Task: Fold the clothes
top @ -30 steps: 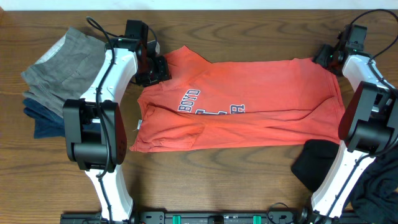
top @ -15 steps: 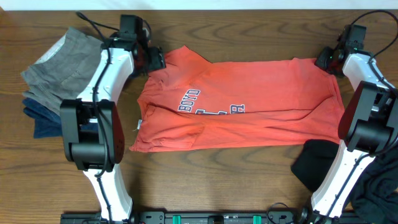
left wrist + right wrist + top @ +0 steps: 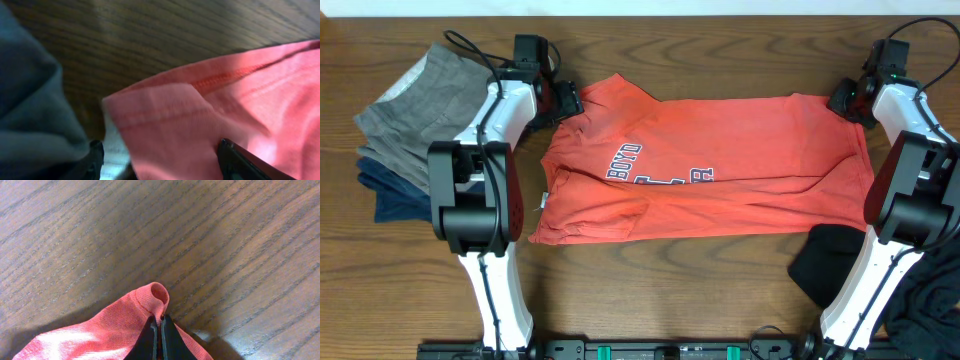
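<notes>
My right jaws are pinched fully closed on a small loop of the coral-red T-shirt (image 3: 107, 332), its edge standing up between the fingers (image 3: 151, 341). My left jaws are wide open, straddling the sleeve hem (image 3: 165, 117) without gripping it, one finger (image 3: 242, 161) on each side. From overhead, those two holds sit at the upper right and upper left corners of the T-shirt (image 3: 720, 170), which lies, lettering up, across the middle of the tabletop (image 3: 670, 290). I judge the shirt not yet fully folded: its lower part is doubled over, covering part of the lettering. At the upper left of the frame, grey garments (image 3: 420, 100) sit stacked on a navy one (image 3: 395, 195) and look already folded. A black garment (image 3: 830, 262) lies heaped at the lower right, apparently yet to be folded.
</notes>
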Tool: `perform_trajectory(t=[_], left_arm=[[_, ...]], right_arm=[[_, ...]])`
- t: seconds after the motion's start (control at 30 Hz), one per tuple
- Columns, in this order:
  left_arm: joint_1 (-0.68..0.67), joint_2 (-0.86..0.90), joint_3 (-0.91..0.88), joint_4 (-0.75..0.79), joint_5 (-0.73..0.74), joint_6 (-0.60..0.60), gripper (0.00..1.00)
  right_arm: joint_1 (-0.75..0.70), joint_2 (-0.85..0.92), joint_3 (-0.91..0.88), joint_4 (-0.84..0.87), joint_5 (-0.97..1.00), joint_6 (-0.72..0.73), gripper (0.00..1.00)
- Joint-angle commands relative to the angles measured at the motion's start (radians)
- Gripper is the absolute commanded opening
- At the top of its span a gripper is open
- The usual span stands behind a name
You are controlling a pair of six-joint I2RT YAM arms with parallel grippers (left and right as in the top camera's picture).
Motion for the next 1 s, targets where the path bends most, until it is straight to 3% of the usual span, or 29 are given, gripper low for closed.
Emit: perform_trajectory(t=[0.0, 0.13, 0.23, 0.37, 0.43, 0.8, 0.97], left_arm=[[-0.001, 0.026, -0.003, 0.025, -0.019, -0.018, 0.74], [-0.001, 0.038, -0.003, 0.074, -0.014, -0.043, 0.74], [-0.001, 0.038, -0.003, 0.149, 0.04, -0.043, 0.62], [-0.003, 0.038, -0.003, 0.192, 0.111, -0.05, 0.19], [-0.005, 0.038, -0.003, 0.189, 0.112, -0.051, 0.06], [0.008, -0.081, 0.001, 0.163, 0.38, 0.02, 0.06], [0.023, -0.223, 0.001, 0.017, 0.543, 0.055, 0.06]], right_arm=[[-0.004, 0.053, -0.041, -0.043, 0.032, -0.002, 0.01], [-0.004, 0.053, -0.041, -0.049, 0.032, -0.002, 0.01], [-0.005, 0.053, -0.041, -0.053, 0.032, -0.002, 0.01], [-0.005, 0.053, -0.041, -0.059, 0.032, -0.002, 0.01], [-0.005, 0.053, -0.041, -0.059, 0.032, -0.005, 0.01], [-0.061, -0.072, -0.04, -0.14, 0.028, -0.005, 0.01], [-0.1, -0.196, -0.04, -0.255, 0.028, -0.005, 0.01]])
